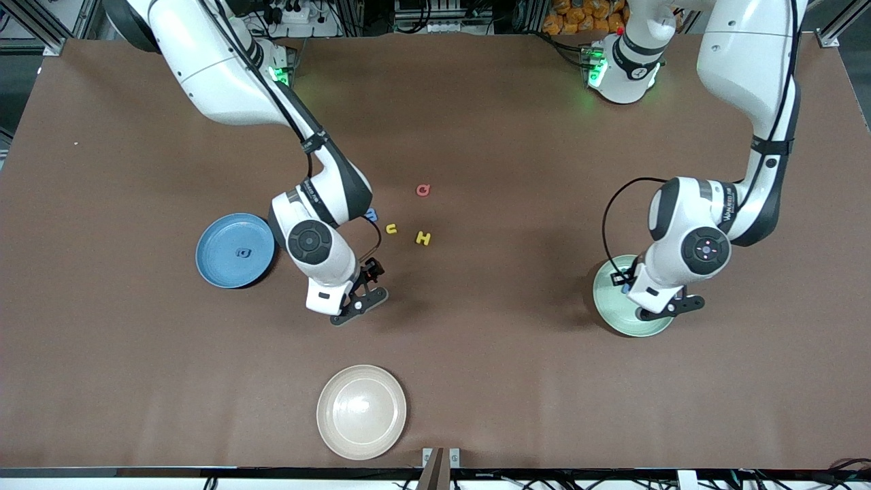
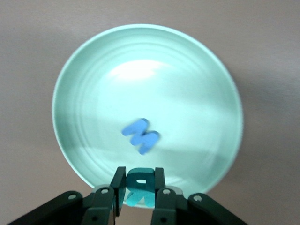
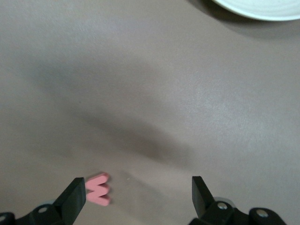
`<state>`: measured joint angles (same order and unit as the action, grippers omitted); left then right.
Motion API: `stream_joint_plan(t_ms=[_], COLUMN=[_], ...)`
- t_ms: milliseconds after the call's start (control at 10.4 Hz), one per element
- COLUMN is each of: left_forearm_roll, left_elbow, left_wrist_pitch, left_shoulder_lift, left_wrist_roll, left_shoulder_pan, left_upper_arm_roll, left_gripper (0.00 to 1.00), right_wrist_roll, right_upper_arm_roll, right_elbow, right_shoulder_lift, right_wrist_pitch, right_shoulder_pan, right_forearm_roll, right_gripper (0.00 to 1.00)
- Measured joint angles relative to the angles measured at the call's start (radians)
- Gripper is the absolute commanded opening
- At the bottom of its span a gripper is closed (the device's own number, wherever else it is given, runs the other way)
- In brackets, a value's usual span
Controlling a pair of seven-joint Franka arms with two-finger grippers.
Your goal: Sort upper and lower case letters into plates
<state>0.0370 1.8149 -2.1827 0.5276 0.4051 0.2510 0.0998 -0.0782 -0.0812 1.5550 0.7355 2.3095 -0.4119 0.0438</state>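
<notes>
Left wrist view: chunky teal letter (image 2: 139, 187), glossy ringed mint plate (image 2: 93, 84).

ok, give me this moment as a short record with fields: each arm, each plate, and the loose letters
left gripper: over the green plate, fingers shut on a teal letter
right gripper: fingers open, low over the table, a pink letter by one finger
green plate: holds a blue letter
blue plate: one small dark letter
cream plate: nearest the front camera, nothing in it
loose letters: red, blue, two yellow, on the table between the arms, plus the pink one by the right gripper
</notes>
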Motion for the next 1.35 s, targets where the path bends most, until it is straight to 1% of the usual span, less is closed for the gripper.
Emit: stream_joint_plan(t_ms=[96,192,288,577,769,865,1154,1346], left_forearm_roll=[0.000,0.000,0.000,-0.005,-0.020,-0.021,-0.021,-0.021], left_elbow=[-0.005,-0.019,-0.036,-0.072,-0.094,-0.101,-0.112,-0.133], left_wrist_pitch=[-0.010,-0.017,-0.020,-0.021,-0.021,-0.020,-0.020,-0.020], left_shoulder_lift=[0.023,0.049,0.071,0.086,0.083,0.079,0.072,0.072], left_wrist_roll=[-0.002,-0.002,-0.002,0.003,0.053,0.067,0.071,0.072], left_shoulder_pan=[0.017,0.027,0.032,0.040,0.061,0.089,0.183,0.199], left_upper_arm_roll=[0.022,0.030,0.032,0.023,-0.040,-0.064,-0.095,-0.144], left_gripper=[0.00,0.04,0.99,1.00,1.00,1.00,1.00,1.00], right_wrist_roll=[-0.021,-0.027,-0.027,-0.020,-0.010,-0.007,0.033,0.045], right_upper_arm_roll=[-0.001,-0.004,-0.007,-0.017,-0.018,-0.017,-0.017,-0.017], right_elbow=[0.041,0.069,0.082,0.084,0.092,0.099,0.117,0.124], right_shoulder_lift=[0.001,0.002,0.002,0.002,0.002,0.002,0.002,0.002], right_wrist_pitch=[0.064,0.100,0.114,0.114,0.110,0.109,0.102,0.101], right_shoulder_pan=[-0.001,-0.007,-0.017,-0.053,-0.058,-0.057,-0.054,-0.056], right_forearm_roll=[0.000,0.000,0.000,0.000,0.000,0.000,-0.001,-0.001], right_gripper=[1.00,1.00,1.00,1.00,1.00,1.00,1.00,1.00])
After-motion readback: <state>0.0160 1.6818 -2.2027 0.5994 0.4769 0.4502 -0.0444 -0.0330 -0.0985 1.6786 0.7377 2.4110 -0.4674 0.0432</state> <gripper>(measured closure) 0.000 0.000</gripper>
